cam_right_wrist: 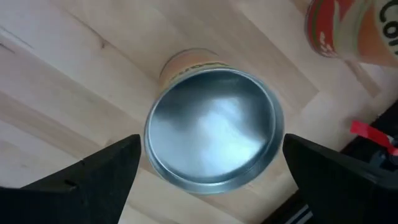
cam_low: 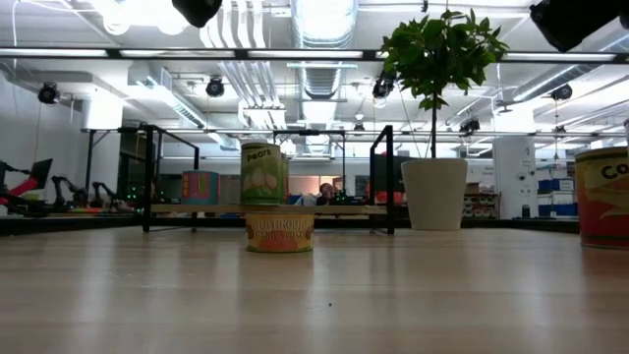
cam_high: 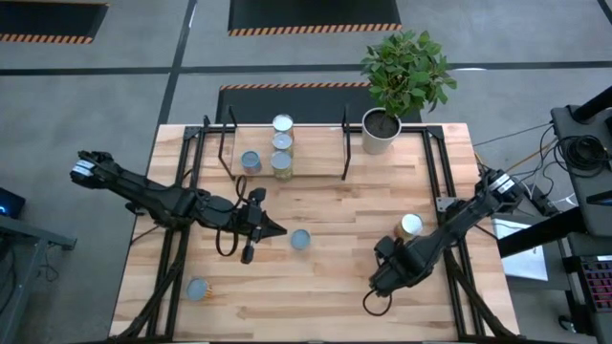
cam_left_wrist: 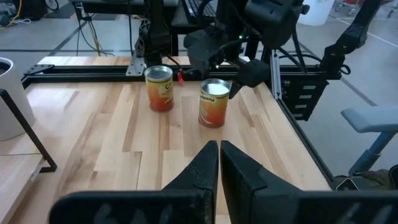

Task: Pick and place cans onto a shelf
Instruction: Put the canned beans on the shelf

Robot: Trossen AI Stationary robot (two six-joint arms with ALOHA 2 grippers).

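Observation:
A can with a silvery top and an orange label stands upright on the table's right half. My right gripper hangs over it, pointing down. It is open, one finger on each side of the can's top and clear of it. The arm hides this can in the high view. My left gripper is shut on nothing above the table's middle. Several cans stand on the shelf at the far edge.
More cans stand on the table: one by the right arm, one at the middle, one near the front left. A white plant pot stands right of the shelf. Black frame rails run along both sides.

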